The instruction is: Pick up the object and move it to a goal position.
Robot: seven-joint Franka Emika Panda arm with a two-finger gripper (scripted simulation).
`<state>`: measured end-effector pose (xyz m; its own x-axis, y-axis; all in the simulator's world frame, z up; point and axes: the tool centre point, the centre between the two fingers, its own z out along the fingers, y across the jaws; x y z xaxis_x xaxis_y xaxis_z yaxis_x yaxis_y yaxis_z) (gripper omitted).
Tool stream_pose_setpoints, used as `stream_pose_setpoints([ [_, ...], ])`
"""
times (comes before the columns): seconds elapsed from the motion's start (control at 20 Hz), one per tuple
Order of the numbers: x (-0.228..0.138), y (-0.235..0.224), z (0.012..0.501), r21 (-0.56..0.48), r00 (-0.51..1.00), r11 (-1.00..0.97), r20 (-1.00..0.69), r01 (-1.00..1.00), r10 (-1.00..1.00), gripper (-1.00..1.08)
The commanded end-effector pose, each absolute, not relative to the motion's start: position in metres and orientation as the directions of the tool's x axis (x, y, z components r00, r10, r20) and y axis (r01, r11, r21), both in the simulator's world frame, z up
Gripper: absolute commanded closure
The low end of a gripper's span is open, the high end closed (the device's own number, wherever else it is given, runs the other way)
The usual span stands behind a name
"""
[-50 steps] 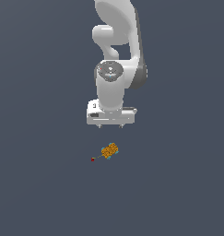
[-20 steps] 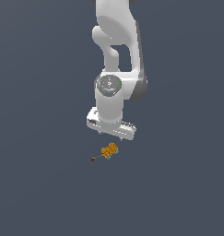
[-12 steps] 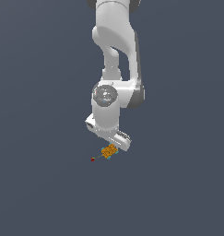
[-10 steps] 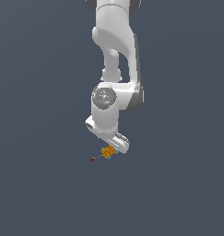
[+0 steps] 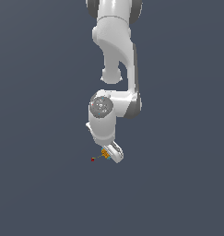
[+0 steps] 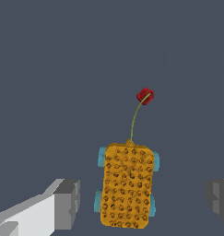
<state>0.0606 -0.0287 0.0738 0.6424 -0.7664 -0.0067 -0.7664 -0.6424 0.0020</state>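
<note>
The small flat orange studded block with teal-blue wheels (image 6: 127,185) is straddled, untouched, by the wide-open gripper (image 6: 143,203), and could be nudged askew if one finger (image 6: 67,204) closes first.

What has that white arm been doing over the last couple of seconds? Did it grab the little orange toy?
The arm came down over the cart and turned its gripper. The fingers now stand open on either side, not gripping. The cart and red dot stayed put.
</note>
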Motion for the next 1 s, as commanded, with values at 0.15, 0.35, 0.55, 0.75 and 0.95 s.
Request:
stream_pose_setpoints([
  [0.15, 0.065, -0.032, 0.067, 0.0, 0.588, -0.588, -0.001, -0.809, -0.809, -0.92],
  [0.35, 0.066, -0.033, 0.065, 0.0, 0.573, -0.573, 0.0, -0.82, -0.82, -0.92],
  [0.55, 0.066, -0.032, 0.064, 0.0, 0.576, -0.576, -0.001, -0.817, -0.817, -0.92],
  [0.75, 0.066, -0.033, 0.052, 0.0, 0.575, -0.575, 0.0, -0.818, -0.818, -0.92],
  [0.95, 0.065, -0.033, 0.031, 0.0, 0.573, -0.573, 0.0, -0.819, -0.819, -0.92],
])
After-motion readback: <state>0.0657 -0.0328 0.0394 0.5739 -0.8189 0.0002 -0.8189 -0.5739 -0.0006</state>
